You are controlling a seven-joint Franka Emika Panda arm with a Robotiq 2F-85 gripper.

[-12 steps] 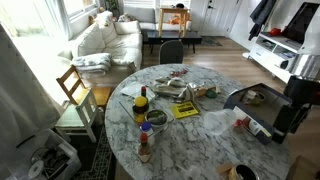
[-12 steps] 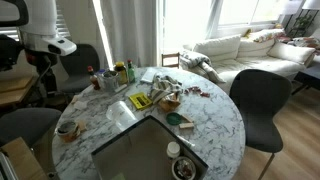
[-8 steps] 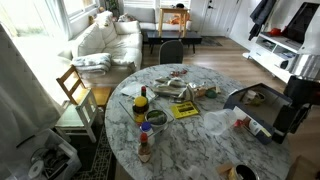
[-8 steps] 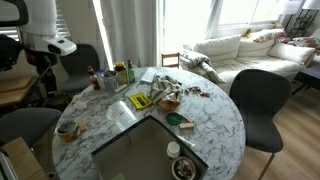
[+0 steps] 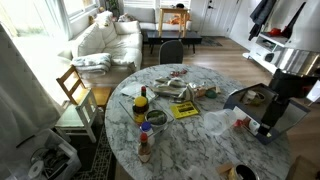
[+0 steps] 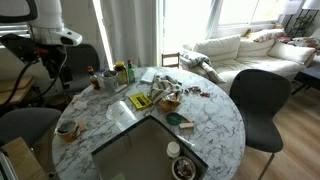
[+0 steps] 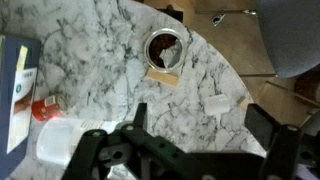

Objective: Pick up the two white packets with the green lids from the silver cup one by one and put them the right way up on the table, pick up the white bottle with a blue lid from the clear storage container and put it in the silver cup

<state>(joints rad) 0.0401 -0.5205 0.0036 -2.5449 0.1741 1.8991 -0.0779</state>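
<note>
My gripper (image 5: 267,126) (image 6: 62,73) hangs open and empty above the table's edge, off to one side of the task's things. In the wrist view its two dark fingers (image 7: 200,118) are spread wide over bare marble. The silver cup (image 5: 158,118) (image 6: 107,82) stands by the dark bottle with the yellow cap (image 5: 141,103) and the blue-lidded tub (image 5: 155,118). The packets in it are too small to make out. The clear storage container (image 6: 128,136) (image 5: 236,94) lies on the table, with a white round item (image 6: 176,150) inside.
The wrist view shows a metal cup with dark contents (image 7: 165,48) near the table edge, a red-capped item (image 7: 42,108), a white bottle (image 7: 68,142), a small white piece (image 7: 218,103) and a blue and white box (image 7: 15,85). A yellow packet (image 5: 185,110) and clutter (image 5: 178,88) lie mid-table. Chairs surround the table.
The arm has shifted a little sideways near the table's edge. The gripper stays open. Nothing on the table has moved.
</note>
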